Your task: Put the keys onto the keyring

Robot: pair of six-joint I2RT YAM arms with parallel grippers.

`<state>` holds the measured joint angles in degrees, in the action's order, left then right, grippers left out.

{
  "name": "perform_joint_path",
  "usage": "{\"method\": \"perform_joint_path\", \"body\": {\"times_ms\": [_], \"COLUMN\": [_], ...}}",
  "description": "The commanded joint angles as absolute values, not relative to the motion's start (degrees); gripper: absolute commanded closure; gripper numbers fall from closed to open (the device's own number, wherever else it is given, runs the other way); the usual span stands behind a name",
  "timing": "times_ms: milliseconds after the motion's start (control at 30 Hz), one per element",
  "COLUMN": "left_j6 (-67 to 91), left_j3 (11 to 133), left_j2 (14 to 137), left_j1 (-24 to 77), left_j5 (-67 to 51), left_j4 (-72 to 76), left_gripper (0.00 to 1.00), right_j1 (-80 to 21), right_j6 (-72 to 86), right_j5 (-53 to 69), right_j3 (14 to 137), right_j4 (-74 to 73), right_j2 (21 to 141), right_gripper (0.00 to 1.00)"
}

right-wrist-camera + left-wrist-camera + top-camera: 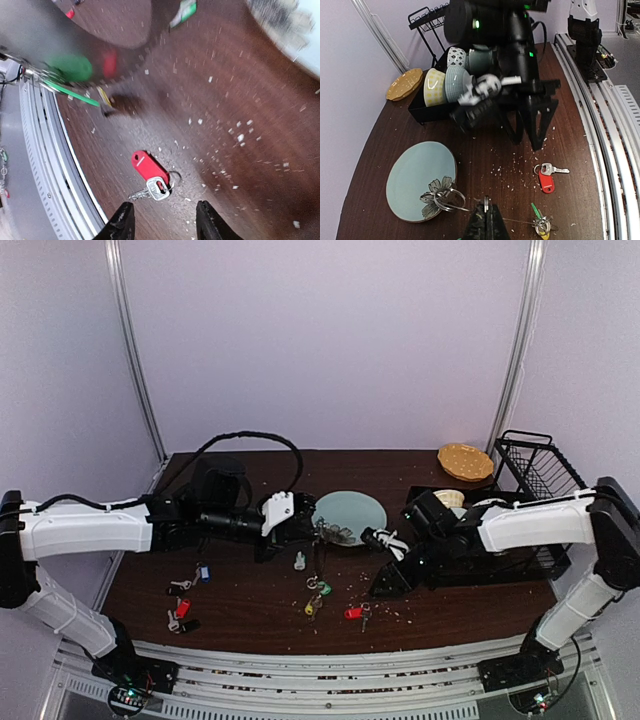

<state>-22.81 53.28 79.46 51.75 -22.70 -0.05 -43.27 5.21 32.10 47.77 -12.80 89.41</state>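
My left gripper (486, 212) is shut on the keyring (517, 221), a thin grey wire loop. The wire runs right to a green and yellow tagged key (541, 225) and left toward small rings in front of a flower printed at the edge of the pale green plate (410, 170). My right gripper (165, 220) is open and hovers just over a red-tagged key (149, 169), which lies flat on the table between and ahead of its fingers. From above, that red key (352, 613) lies near the front edge, right of the green and yellow key (313, 605).
More keys lie front left: a blue-tagged one (203, 573) and a red-tagged one (180, 608). A clear-tagged key lies near centre. A black rack with bowls (445, 85) and a tan plate (465, 462) sit back right. Crumbs dot the table.
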Motion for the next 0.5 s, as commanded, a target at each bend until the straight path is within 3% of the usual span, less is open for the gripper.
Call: {"method": "perform_joint_path", "body": {"times_ms": [0, 133, 267, 467], "left_j6": [-23.8, -24.1, -23.8, -24.0], "left_j3": [57.2, 60.5, 64.2, 68.4], "left_j2": [79.3, 80.0, 80.5, 81.5], "left_j1": [51.7, 52.5, 53.4, 55.0], "left_j5": [-24.5, -23.9, -22.9, -20.6], "left_j4": [-0.1, -3.6, -7.1, -11.8], "left_gripper": [1.00, 1.00, 1.00, 1.00], "right_j1": [-42.8, -44.8, -48.6, -49.8], "right_j6": [-1.8, -5.2, -8.5, -11.7], "right_j5": [24.8, 28.3, 31.4, 33.2], "right_j3": [49.2, 45.1, 39.0, 45.6], "right_j4": [-12.9, 2.9, 25.7, 28.4], "right_j2": [75.2, 65.6, 63.1, 70.6], "right_gripper": [0.55, 0.56, 0.58, 0.63]}}
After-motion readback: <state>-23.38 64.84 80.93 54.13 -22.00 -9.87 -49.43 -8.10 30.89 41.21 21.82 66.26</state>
